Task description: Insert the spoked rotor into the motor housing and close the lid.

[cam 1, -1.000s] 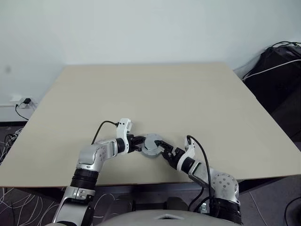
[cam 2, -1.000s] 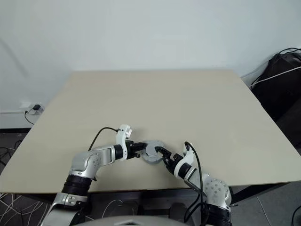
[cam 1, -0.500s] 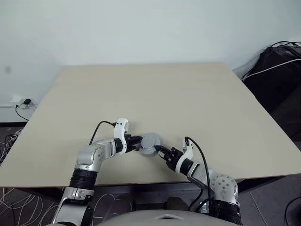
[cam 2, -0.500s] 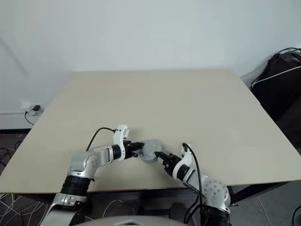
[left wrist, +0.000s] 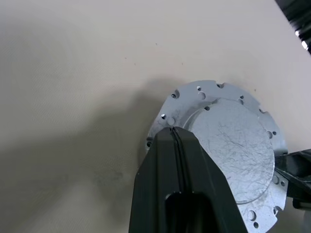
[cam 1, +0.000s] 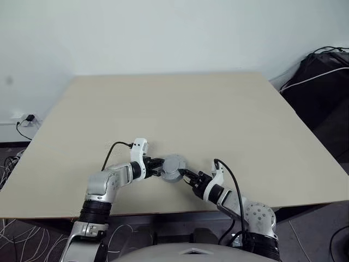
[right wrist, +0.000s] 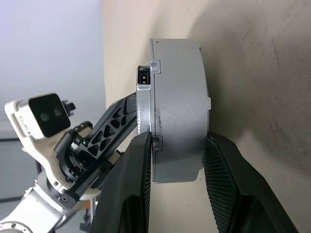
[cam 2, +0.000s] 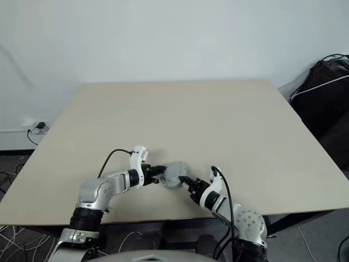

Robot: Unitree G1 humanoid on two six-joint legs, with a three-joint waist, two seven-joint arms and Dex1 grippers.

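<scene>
I had the assembly (cam 1: 174, 167) near the front edge of the table (cam 1: 218, 109), between my two arms, and what I could see of it was a grey metal puck with a flanged, hole-ringed plate on top. That plate (left wrist: 233, 145) I took to be the lid, already sitting over the motor housing (right wrist: 180, 111); I could not see the spoked rotor, so I judged it was shut inside, though nothing confirmed that. My right gripper (right wrist: 175, 158) was clamped on the housing, one finger on top of the lid's rim and the other under the base, holding it a little off the table. My left gripper (left wrist: 176, 133) had its two fingers pressed together with nothing between them, the tip touching the rim of the lid on the opposite side from the right gripper. So I read the step in hand as the closing of the lid: one arm gripping the body, the other pushing on the plate to seat or align it. The next move, as I judged it, called for a steady hold from the right side while the left tip nudged or pressed the lid flush, taking care not to push the whole puck out of the right gripper or tip the plate off its seat.
</scene>
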